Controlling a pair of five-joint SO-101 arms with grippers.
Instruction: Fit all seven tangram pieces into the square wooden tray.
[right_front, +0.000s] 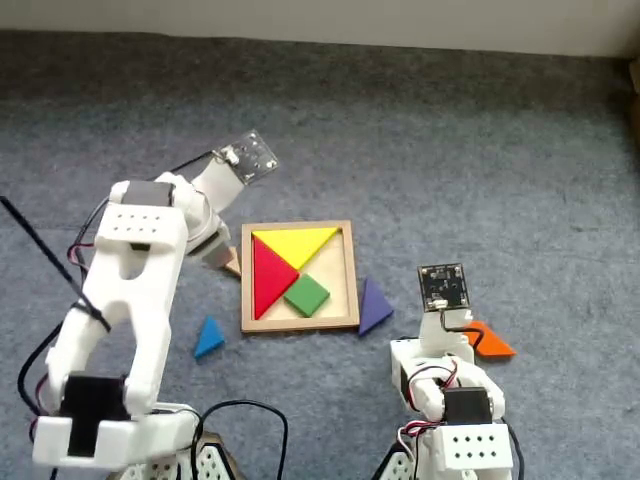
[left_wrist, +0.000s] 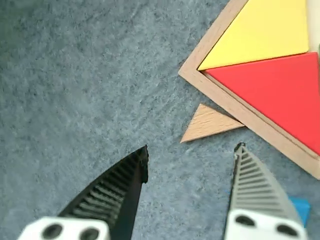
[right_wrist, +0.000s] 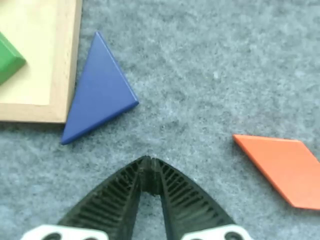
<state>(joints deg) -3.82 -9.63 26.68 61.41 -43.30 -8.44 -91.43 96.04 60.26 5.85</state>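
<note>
The square wooden tray (right_front: 348, 275) holds a yellow triangle (right_front: 295, 245), a red triangle (right_front: 268, 282) and a green square (right_front: 307, 294). A plain wooden triangle (left_wrist: 210, 122) lies on the carpet against the tray's left rim (left_wrist: 192, 72). My left gripper (left_wrist: 192, 149) hovers open just short of it, one finger on each side. A dark blue triangle (right_wrist: 97, 92) leans against the tray's right rim (right_wrist: 67, 75). An orange parallelogram (right_wrist: 282, 167) lies farther right. My right gripper (right_wrist: 150, 161) is shut and empty, over the carpet between those two pieces.
A small light blue triangle (right_front: 208, 337) lies on the carpet left of the tray's near corner, beside the left arm (right_front: 135, 300). Grey carpet surrounds everything, with wide open room beyond the tray's far side. Cables trail near both arm bases.
</note>
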